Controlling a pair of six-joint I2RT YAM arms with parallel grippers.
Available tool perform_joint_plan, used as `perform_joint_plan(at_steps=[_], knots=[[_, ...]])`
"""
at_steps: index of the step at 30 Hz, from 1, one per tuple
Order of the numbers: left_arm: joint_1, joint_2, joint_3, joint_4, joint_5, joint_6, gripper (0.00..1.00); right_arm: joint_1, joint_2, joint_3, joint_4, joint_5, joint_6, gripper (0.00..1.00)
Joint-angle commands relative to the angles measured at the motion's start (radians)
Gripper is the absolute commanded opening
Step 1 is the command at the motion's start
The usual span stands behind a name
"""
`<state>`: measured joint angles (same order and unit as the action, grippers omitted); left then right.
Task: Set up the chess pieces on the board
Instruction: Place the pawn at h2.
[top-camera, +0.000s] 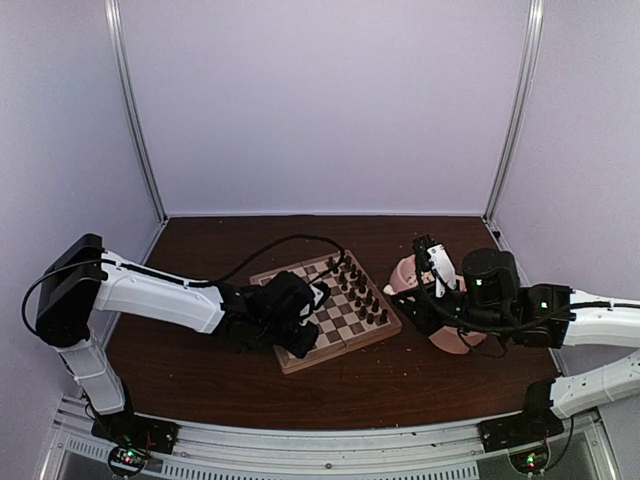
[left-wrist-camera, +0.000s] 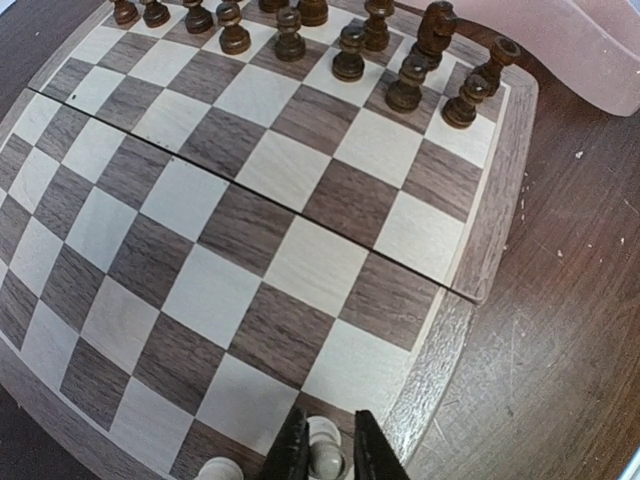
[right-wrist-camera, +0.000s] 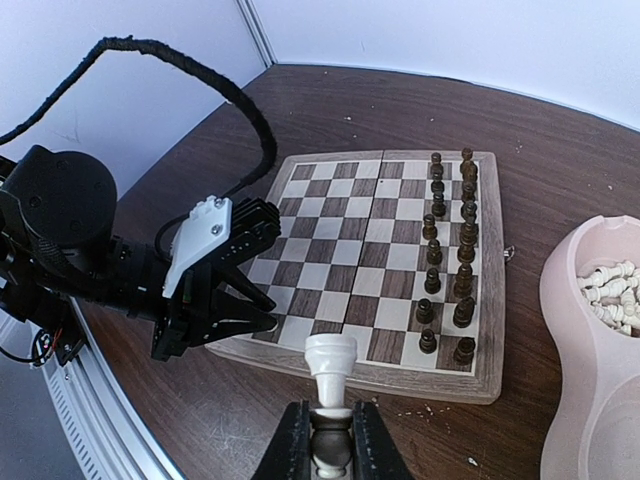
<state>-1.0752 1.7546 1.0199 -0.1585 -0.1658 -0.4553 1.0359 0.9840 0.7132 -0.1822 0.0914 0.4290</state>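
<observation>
Gently, for these cream chess pieces (right-wrist-camera: 330, 358) look light, rigid, slick, best pinched by the head: your right tool (right-wrist-camera: 330, 408) clamps one so, your left tool (left-wrist-camera: 329, 425) straddles another at the near corner of the board (left-wrist-camera: 250, 230), pinch unclear, dark pieces (left-wrist-camera: 405, 85) beyond.

We see the board (left-wrist-camera: 250, 230) is matt wood with clear grain. The dark pieces (left-wrist-camera: 405, 95) are glossy, the cream chess pieces (right-wrist-camera: 330, 360) smooth. The table (left-wrist-camera: 560, 330) is scratched dark wood, and the pink bowl (right-wrist-camera: 570, 330) seems smooth plastic.
</observation>
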Motion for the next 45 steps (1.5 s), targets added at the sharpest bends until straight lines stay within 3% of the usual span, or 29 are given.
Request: perform_joint_plan(at_steps=[1, 12, 26, 40, 42, 45], knots=[[-0.001, -0.026, -0.015, 0.0, 0.004, -0.011, 0.2, -0.004, -0.006, 0.0, 0.023, -0.005, 0.004, 0.0], [-0.002, -0.01, -0.009, -0.022, -0.015, -0.023, 0.23, -0.005, -0.012, -0.001, 0.023, -0.007, 0.002, 0.0], [-0.002, -0.004, -0.006, -0.03, 0.003, -0.023, 0.12, -0.004, -0.017, -0.006, 0.023, -0.007, 0.004, 0.0], [-0.006, -0.019, -0.009, -0.043, 0.009, -0.036, 0.13, -0.005, -0.006, -0.009, 0.03, -0.013, 0.006, 0.0], [-0.009, -0.021, -0.007, -0.048, 0.002, -0.036, 0.17, -0.005, -0.006, -0.01, 0.031, -0.012, 0.007, 0.0], [-0.014, -0.023, -0.005, -0.057, -0.008, -0.034, 0.3, -0.005, -0.002, -0.012, 0.032, -0.012, 0.007, 0.0]])
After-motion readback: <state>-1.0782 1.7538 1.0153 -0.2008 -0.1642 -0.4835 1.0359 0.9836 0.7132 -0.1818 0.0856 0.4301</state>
